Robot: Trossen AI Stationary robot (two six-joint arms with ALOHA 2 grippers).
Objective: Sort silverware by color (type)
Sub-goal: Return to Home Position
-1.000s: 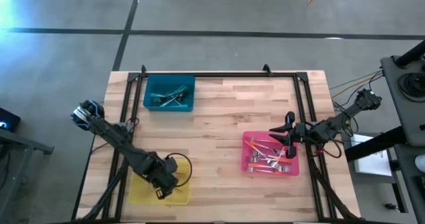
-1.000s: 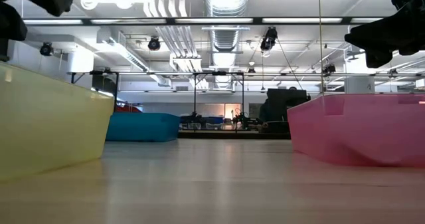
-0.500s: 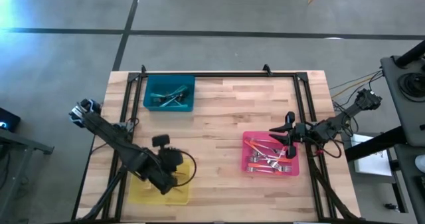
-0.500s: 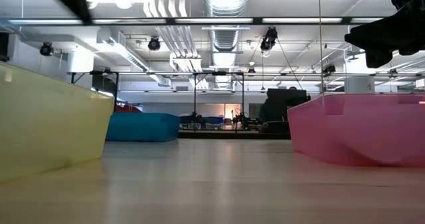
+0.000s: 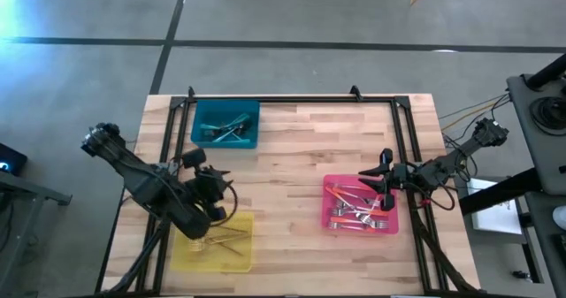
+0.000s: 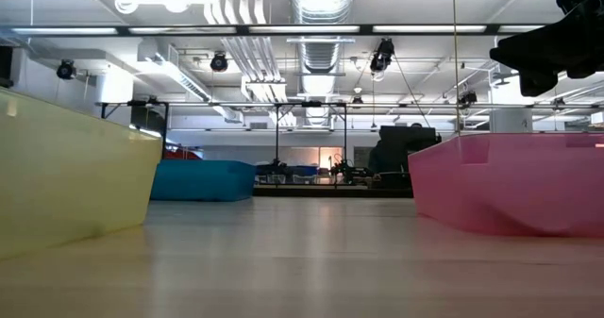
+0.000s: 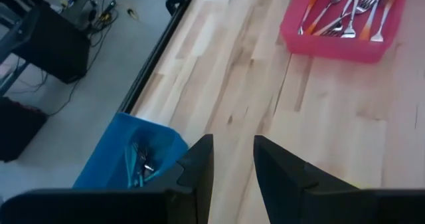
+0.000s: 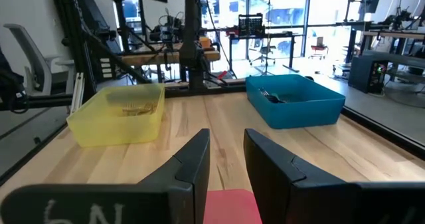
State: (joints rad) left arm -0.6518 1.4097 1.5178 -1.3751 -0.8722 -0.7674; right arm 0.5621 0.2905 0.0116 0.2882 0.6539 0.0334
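wood table [image 5: 305,156] holds sorted forks [image 5: 356,213].

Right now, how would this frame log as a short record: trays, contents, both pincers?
Teal tray: teal-handled forks; upper left in high view
Pink tray: orange-handled forks; right side
Yellow tray: gold forks; lower left
Left pincer: open, empty, above table between teal and yellow trays
Right pincer: open, empty, over pink tray's upper right corner

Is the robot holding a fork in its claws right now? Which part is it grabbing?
No, neither one holds anything. The left gripper and the right gripper are both open, with nothing between their fingers.
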